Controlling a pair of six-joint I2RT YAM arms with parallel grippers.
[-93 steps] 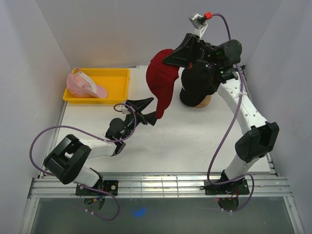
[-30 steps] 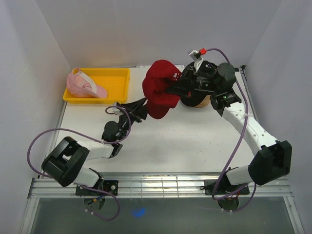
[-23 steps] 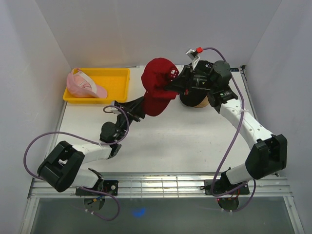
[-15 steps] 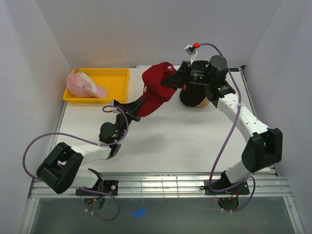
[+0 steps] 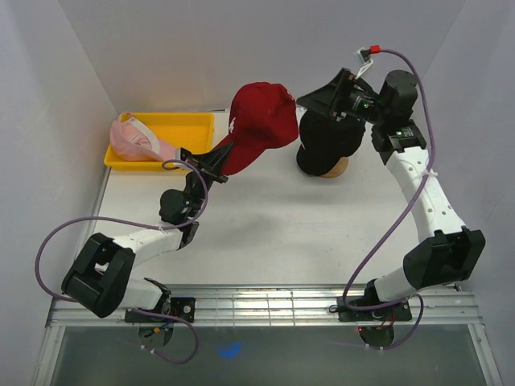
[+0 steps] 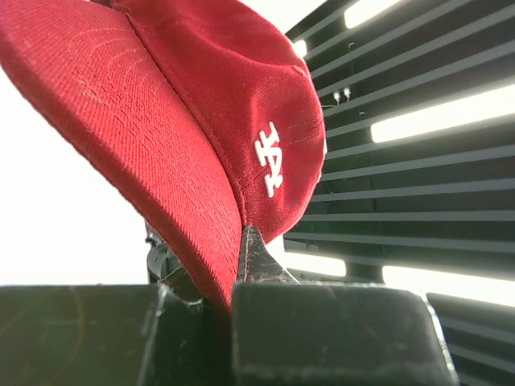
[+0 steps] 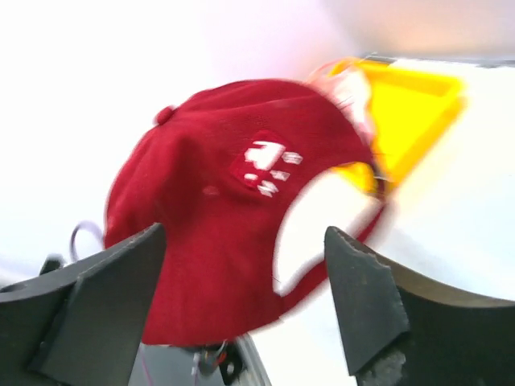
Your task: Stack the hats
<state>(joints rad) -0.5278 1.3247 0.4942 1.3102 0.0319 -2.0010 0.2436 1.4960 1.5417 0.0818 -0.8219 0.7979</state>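
Obs: left fingers (image 6: 256, 257) are pinching the red cap (image 5: 259, 125) by its brim edge, holding it aloft between tray (image 5: 193, 121) and black caps (image 5: 326, 141) on the stand (image 5: 336, 168). The right fingers (image 7: 362, 305) are standing wide, empty.

Risk: the thin pinch could slip, dropping the cap onto the surface (image 5: 282, 233).

Left gripper (image 5: 219, 156) clamped on red hat (image 5: 261, 121) brim, right arm extended, right gripper (image 5: 320, 98) spread wide

Dark red cap (image 5: 261, 121) with white logo, black cap (image 5: 323, 141), pink cap (image 5: 135, 140), yellow tray (image 5: 191, 135)
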